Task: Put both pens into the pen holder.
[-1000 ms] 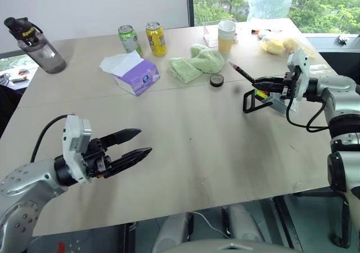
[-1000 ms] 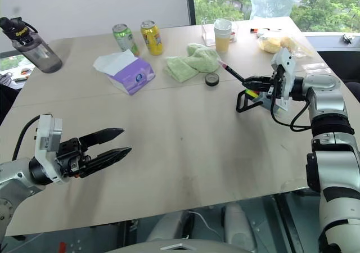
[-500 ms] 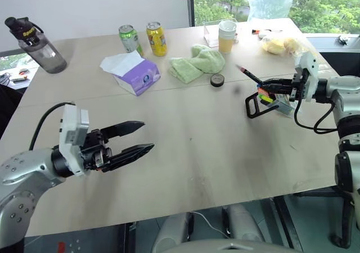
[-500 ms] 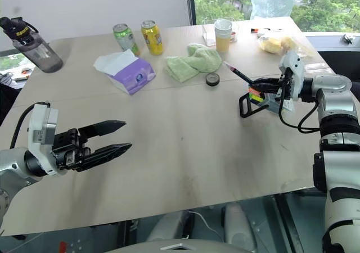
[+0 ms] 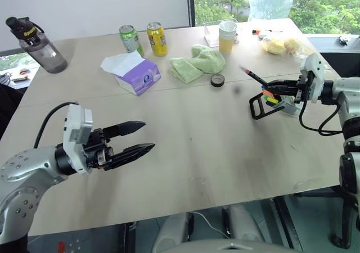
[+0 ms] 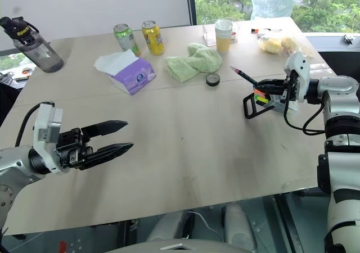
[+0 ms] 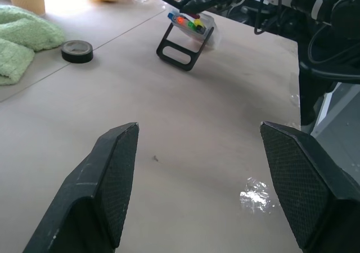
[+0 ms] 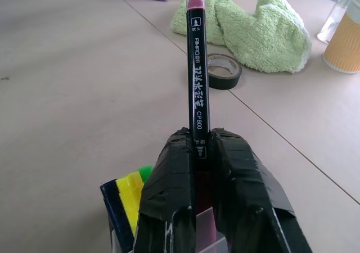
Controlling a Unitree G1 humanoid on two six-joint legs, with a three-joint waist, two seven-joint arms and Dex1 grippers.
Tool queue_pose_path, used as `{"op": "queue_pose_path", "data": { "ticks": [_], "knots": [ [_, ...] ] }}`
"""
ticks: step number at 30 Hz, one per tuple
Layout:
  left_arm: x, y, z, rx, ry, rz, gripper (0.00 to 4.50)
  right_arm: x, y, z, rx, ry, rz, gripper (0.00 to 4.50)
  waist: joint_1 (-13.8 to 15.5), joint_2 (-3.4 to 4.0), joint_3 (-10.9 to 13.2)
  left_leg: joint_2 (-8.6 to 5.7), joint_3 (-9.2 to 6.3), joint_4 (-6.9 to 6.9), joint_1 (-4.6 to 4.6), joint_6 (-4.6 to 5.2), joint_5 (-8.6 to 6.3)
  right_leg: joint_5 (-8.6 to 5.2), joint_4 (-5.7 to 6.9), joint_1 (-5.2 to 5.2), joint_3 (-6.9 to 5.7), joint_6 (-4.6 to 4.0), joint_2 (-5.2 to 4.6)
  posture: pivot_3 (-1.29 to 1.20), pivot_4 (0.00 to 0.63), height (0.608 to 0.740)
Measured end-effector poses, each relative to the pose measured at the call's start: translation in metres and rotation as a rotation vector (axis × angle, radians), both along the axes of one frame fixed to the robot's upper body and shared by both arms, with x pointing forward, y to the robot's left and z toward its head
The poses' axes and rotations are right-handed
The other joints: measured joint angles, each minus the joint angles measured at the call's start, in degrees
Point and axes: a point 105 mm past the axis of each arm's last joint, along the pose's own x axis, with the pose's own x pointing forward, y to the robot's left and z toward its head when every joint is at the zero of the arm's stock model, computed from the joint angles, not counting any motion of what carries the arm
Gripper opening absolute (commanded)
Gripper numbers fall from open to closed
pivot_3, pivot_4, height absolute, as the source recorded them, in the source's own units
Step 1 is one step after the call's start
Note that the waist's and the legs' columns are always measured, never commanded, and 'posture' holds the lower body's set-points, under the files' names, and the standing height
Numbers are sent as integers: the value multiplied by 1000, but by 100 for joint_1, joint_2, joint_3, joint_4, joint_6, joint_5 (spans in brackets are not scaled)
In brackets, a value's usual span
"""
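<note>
At the desk's (image 5: 185,146) near left, the left gripper (image 5: 136,139) waits, fingers spread and empty; far right, the right gripper (image 5: 275,86) pinches the pink-ended pen (image 5: 254,77), angled over the pen holder (image 5: 275,100), apparently ready for insertion.

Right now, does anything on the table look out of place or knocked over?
Nothing is spilled or toppled. The only oddity: the green cloth lies crumpled in a heap beside the tape roll, and a tissue sticks loosely out of the purple tissue box.
</note>
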Motion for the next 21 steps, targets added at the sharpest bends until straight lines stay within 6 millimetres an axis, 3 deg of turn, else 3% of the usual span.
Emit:
{"op": "queue_pose_path", "data": {
  "ticks": [13,14,18,19,21],
  "knots": [
    [1,1,0,5,-8,6,3519,-1,-4,-3,9,10,-2,28,5,-1,0,0,-7,3,8,0,0,0,-2,13,-1,0,-1,0,150,740],
    [1,0,0,6,-8,6,3519,-2,-4,-4,9,14,0,754,7,-1,0,0,-8,3,9,0,0,0,-3,16,-2,0,-1,0,150,740],
    [1,0,0,10,-11,7,3519,-2,-6,-5,4,21,-1,2320,5,-1,-1,0,-8,4,12,0,0,0,-4,20,-2,0,-1,0,150,740],
    [1,0,0,11,-11,7,3519,-2,-7,-4,3,21,-3,2993,5,-1,0,0,-8,4,13,0,0,0,-4,20,-2,0,-1,0,150,740],
    [1,0,0,11,-11,7,3519,-2,-7,-4,0,19,-7,3521,5,-1,0,0,-8,4,13,0,0,0,-3,20,-2,0,0,0,150,740]
  ]
}}
